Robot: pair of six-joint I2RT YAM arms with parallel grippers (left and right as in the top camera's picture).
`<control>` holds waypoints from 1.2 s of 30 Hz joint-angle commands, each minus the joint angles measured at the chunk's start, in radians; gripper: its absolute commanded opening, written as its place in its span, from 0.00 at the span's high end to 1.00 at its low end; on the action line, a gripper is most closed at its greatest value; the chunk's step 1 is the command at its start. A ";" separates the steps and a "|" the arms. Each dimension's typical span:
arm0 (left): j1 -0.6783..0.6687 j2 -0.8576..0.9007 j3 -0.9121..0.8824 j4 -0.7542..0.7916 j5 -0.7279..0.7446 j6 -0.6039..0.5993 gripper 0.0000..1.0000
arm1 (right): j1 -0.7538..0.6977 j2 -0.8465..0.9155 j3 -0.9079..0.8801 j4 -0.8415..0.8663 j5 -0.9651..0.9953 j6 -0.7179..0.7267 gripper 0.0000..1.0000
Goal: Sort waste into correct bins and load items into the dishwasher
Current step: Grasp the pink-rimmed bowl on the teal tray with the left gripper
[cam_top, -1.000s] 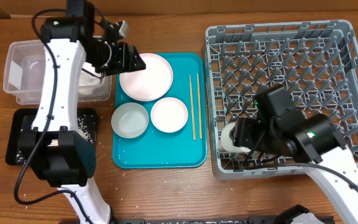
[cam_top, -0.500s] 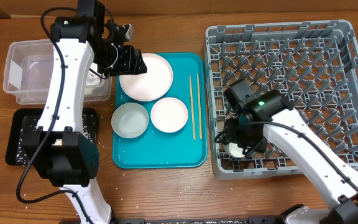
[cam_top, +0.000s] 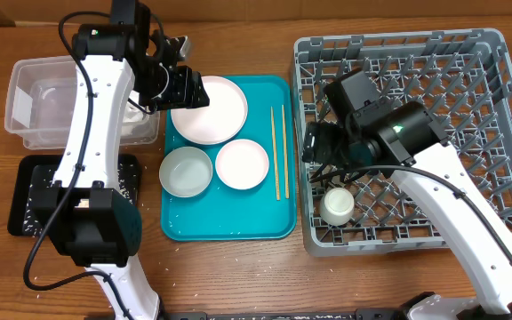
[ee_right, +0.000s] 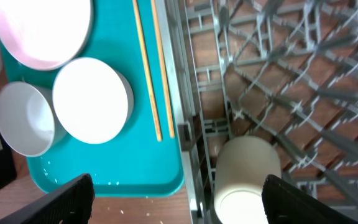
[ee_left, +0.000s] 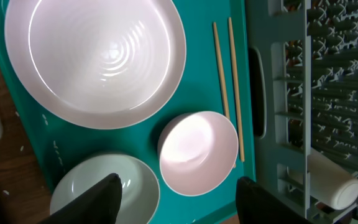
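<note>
Left gripper (ee_left: 179,186) jaws wide apart, empty, over teal tray (cam_top: 229,229); finger bases cut off. Right gripper (ee_right: 178,182) spread, empty, over rack (cam_top: 496,53) front-left corner; cup (cam_top: 337,205) sits there, rim cropped in wrist view. Large plate (cam_top: 209,109), small plate (cam_top: 242,164), bowl (cam_top: 186,172), chopsticks (cam_top: 278,151) on teal tray. Black tray (cam_top: 25,209) half hidden by left arm; tub (cam_top: 25,98) contents unclear.

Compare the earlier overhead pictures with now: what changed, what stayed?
The right gripper let go of the white cup, leaving it in the dish rack's near-left corner, and pulled away. The left gripper barely shifted; the large plate and chopsticks stayed.
</note>
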 commanded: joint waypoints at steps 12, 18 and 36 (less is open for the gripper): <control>-0.413 -0.009 -0.140 0.016 -0.331 -0.192 0.43 | -0.323 -0.014 0.045 -0.049 0.031 -0.102 0.09; -0.511 -0.009 -0.297 0.163 -0.371 -0.253 0.44 | -0.361 -0.014 0.045 -0.044 0.028 -0.142 0.09; -0.528 -0.008 -0.516 0.388 -0.372 -0.129 0.71 | -0.361 -0.014 0.045 -0.041 0.021 -0.166 0.09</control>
